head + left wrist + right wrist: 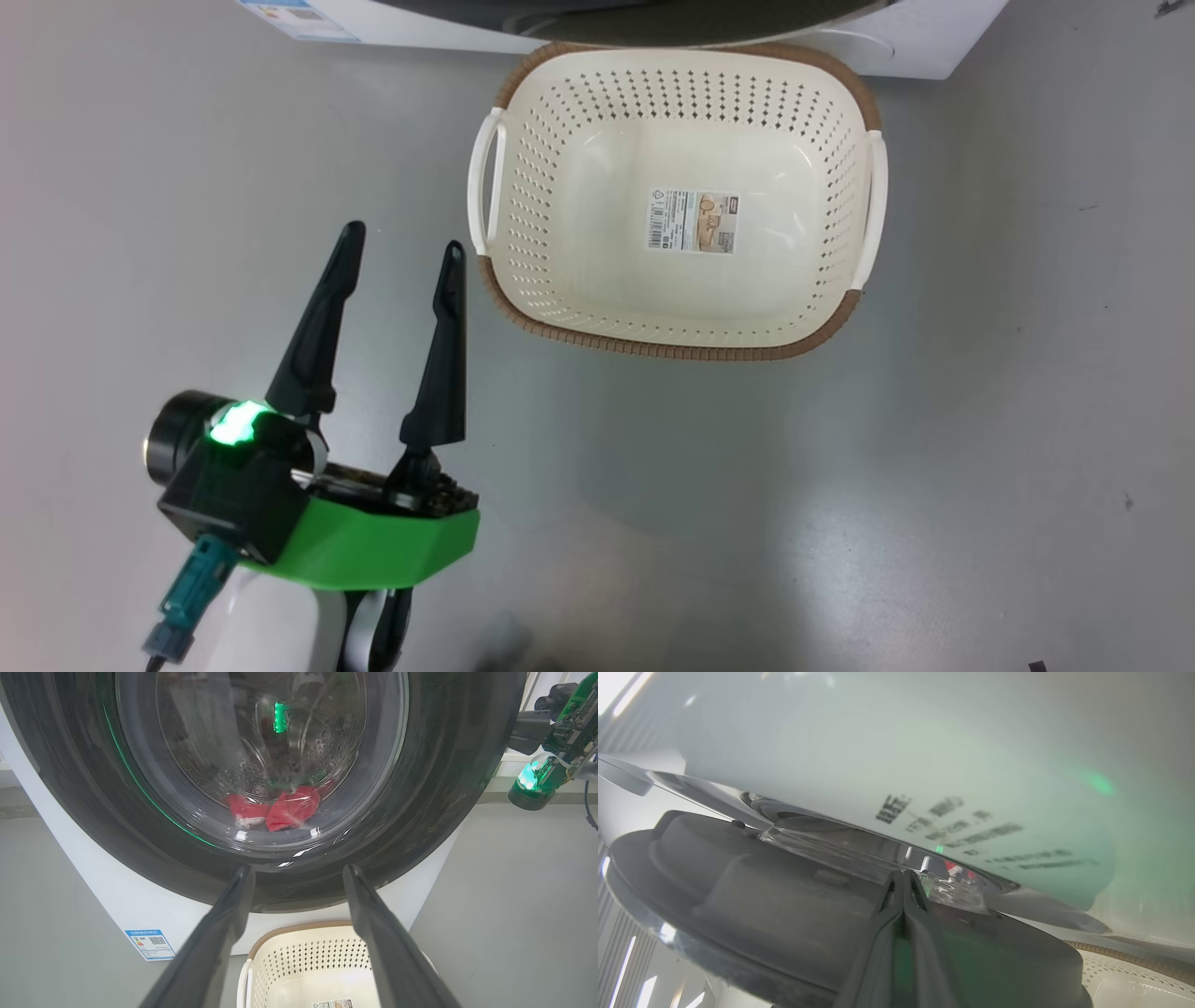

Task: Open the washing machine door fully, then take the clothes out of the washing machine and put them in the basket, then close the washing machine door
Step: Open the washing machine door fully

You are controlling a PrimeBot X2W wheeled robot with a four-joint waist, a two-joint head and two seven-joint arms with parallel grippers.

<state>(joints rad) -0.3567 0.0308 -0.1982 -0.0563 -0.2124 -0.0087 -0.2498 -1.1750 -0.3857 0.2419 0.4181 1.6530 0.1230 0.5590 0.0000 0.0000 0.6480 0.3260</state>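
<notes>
L pincer (403, 239) spread apart beside cream perforated basket (546, 205); R pincer (903, 878) pinched together at glossy blk round door (738, 905).

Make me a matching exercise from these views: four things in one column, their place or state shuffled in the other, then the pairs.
Things
1. cream-white perforated plastic basket with brown woven-look rim
2. bright red soft fabric clothes
3. left gripper
4. right gripper

Place or state
A. dark fingers spread apart, holding nothing
B. inside the perforated steel drum, behind the door's clear glass window
C. dark fingers pressed together
D. on the grey floor, no clothes in it

Pairs: 1-D, 2-B, 3-A, 4-C
</notes>
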